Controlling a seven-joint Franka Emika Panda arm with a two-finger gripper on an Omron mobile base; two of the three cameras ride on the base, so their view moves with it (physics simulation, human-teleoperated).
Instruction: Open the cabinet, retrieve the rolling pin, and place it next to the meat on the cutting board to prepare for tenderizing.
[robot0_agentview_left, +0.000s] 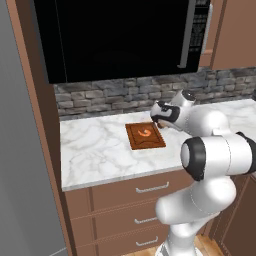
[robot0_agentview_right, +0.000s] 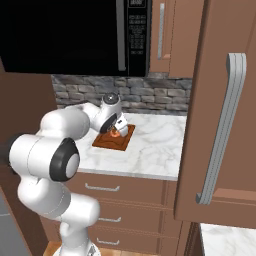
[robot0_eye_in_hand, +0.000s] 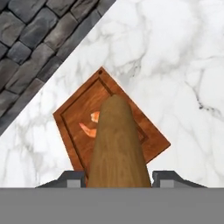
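Two small dark fingers are closing on either side of the slim light-tan wooden rolling pin, one tip at each flank, gripping it near its base. In the hand view the pin is running from 6 o'clock up toward 12, its rounded far end sitting over the middle of the small flat reddish-brown wooden cutting board. Whether the pin is touching the board or hanging above it cannot be told.

The board is lying turned like a diamond in that view, a shallow groove running just inside its rim. A small orange-and-white piece of meat is resting on the board, peeking out at 9 o'clock of the pin.

From the left base view the gripper is hovering at the upper-right corner of the board, with the white arm's elbow bulking at 5 o'clock. From the right base view the gripper is sitting over the board's upper part.

The board is resting on the white marble counter, near the grey stone backsplash. The black microwave is hanging above at 12 o'clock. The brown wooden wall cabinet door with its slim silver bar handle is standing swung open at 3 o'clock in the right base view. Brown base drawers are sitting below the counter.
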